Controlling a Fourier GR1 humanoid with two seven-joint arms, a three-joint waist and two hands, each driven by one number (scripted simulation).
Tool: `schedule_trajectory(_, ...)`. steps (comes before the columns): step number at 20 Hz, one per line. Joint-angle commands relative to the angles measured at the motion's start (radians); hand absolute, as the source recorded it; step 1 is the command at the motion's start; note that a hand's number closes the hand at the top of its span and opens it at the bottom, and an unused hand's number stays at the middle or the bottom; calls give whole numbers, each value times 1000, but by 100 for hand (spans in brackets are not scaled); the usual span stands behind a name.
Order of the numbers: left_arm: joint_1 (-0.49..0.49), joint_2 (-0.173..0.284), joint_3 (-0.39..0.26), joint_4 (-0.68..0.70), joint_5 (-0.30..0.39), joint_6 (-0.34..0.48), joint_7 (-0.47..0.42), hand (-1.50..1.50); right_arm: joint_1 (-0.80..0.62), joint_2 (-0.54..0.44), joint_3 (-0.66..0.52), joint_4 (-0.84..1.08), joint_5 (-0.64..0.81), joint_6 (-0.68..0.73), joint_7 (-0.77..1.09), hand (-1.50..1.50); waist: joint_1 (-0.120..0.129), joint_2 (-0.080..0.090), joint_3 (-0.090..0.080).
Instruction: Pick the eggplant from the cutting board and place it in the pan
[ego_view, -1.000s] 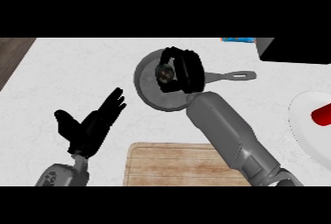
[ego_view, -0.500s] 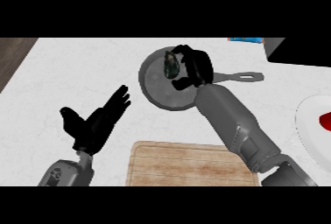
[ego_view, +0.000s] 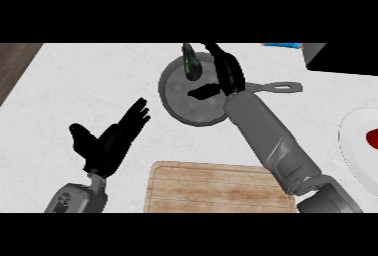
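While right hand (ego_view: 225, 75) opens over pan (ego_view: 177, 97), eggplant (ego_view: 193, 64) at rim; left hand (ego_view: 111, 142) open.

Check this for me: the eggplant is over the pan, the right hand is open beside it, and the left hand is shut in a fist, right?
Not quite. The head view shows the left hand open, fingers straight, resting over the counter left of the board. The rest holds: the eggplant is at the pan's far rim, with the right hand open beside it.
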Motion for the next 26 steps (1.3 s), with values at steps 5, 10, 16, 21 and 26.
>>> schedule_trajectory(5, 33, 4, 11, 19, -9, -3, -23, 0, 13, -51, -192, 30, -197, 251, -136, -150, -22, -8, -1)
schedule_trajectory(10, 69, 9, -6, -21, -20, -7, -20, 0, 47, -142, -201, 92, -206, 480, -221, -150, -20, -11, -1)
schedule_trajectory(16, 71, 32, 30, -22, 2, -30, -15, 0, 88, -249, -205, 130, -204, 706, -328, -150, -29, -16, -1)
schedule_trajectory(21, 35, 18, 44, -39, -5, 5, 36, 0, 81, -305, -198, 145, -186, 816, -363, -150, -46, -24, -1)
schedule_trajectory(26, 42, 19, 55, -58, 9, -11, 41, 0, 92, -321, -183, 168, -157, 845, -396, -150, -39, -21, -1)
